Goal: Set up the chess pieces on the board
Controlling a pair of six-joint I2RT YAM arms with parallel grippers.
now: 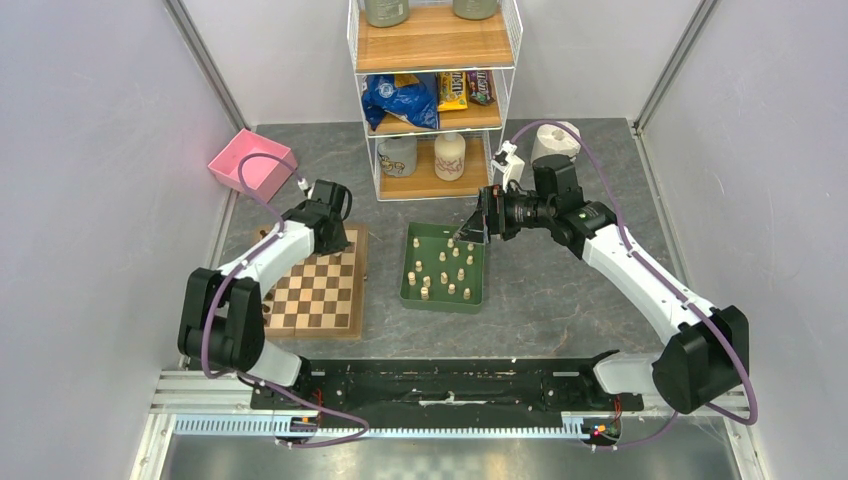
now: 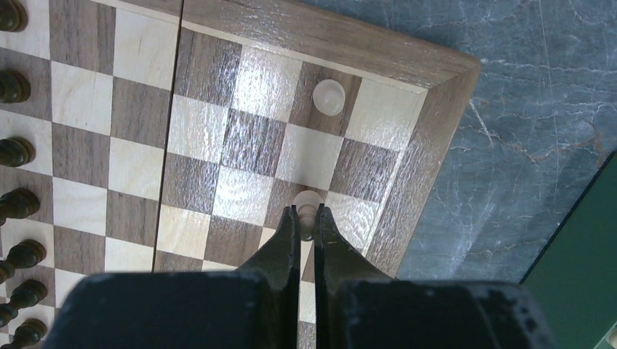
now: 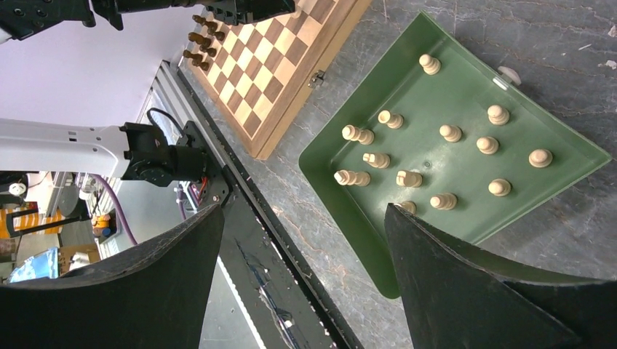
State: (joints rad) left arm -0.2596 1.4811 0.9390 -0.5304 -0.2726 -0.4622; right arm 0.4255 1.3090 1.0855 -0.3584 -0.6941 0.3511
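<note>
Your left gripper [image 2: 306,215] is over the far right corner of the board [image 2: 331,35], with its two fingers drawn close together on a pale pawn [image 2: 308,203]. The pawn is pinched between the tips over a dark square one in from the tan border. You cannot tell from the wrist view whether its base touches the wood. A second pale pawn [image 2: 328,97] stands free in the same line of squares, on a dark square of the last row, with one square between the two. Dark brown pieces [image 2: 14,153] stand in a column along the opposite side of the board, each on its own square. From above, the board [image 1: 320,295] lies on the grey table left of centre and the green tray [image 1: 405,291] sits just to its right, close but not touching. Your right gripper [image 3: 304,240] hangs above the tray's [image 3: 466,80] far right corner with its fingers spread wide and nothing between them. Inside the tray the other pale pieces [image 3: 409,178] are scattered apart, all standing upright. A pink bin [image 1: 245,165] sits at the far left, and a wire shelf rack [image 1: 435,100] stands behind the tray.
</note>
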